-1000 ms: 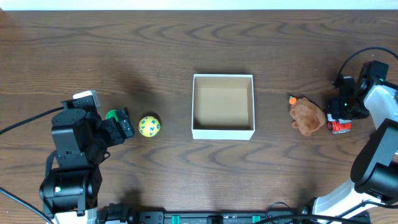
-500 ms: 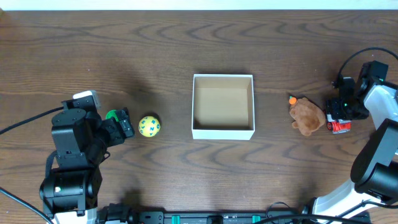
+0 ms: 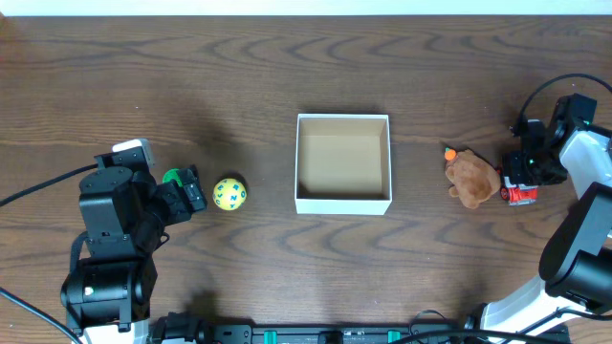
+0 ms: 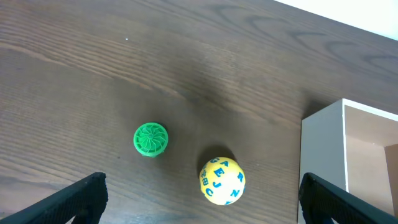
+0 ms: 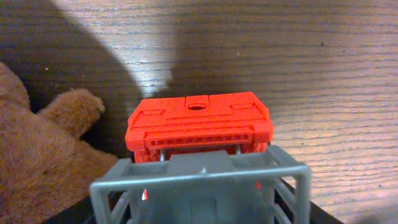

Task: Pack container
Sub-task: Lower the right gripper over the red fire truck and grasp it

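Observation:
The container, a square white box with a tan floor, stands mid-table with nothing in it; its corner shows in the left wrist view. A yellow ball with blue letters and a small green ball lie left of it. My left gripper is open, its fingers well above the table. A brown plush toy lies right of the box. My right gripper is down over a red and grey toy; its fingers are hidden.
The dark wooden table extends bare behind the box. The plush toy lies just beside the red and grey toy, on its box side. Black cables run off both arms at the table's sides.

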`<state>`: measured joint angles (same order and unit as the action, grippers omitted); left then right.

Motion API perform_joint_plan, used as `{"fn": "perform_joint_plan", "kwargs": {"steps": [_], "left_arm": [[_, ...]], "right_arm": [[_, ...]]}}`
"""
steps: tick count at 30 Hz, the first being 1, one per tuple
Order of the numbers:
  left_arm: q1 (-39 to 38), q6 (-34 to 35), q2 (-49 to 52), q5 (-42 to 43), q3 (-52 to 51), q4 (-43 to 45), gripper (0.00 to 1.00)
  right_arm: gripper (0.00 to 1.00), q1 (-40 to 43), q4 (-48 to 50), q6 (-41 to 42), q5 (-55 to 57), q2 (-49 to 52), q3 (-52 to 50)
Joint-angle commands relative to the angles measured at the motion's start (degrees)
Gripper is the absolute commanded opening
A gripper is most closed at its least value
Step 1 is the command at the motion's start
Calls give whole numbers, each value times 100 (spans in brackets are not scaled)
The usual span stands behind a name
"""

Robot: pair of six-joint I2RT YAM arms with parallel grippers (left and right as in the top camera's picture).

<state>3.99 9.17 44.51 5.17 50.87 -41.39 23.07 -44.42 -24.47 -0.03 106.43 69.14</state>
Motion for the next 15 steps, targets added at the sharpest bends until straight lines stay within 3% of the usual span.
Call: {"fn": "perform_joint_plan", "kwargs": {"steps": [1, 6, 11, 15], "left_arm": [[-17, -48, -2, -42, 122, 4, 98], [-17, -48, -2, -42, 122, 7, 98], [-17, -48, -2, -44, 122, 7, 98], [-17, -48, -2, -42, 122, 4, 98]], "right_arm": [[62, 55, -35, 55, -42, -122, 17], [60, 55, -61, 55, -42, -122, 17], [34, 55, -61, 68, -44, -164, 17], [33, 55, -33, 68, -46, -295, 20]]}}
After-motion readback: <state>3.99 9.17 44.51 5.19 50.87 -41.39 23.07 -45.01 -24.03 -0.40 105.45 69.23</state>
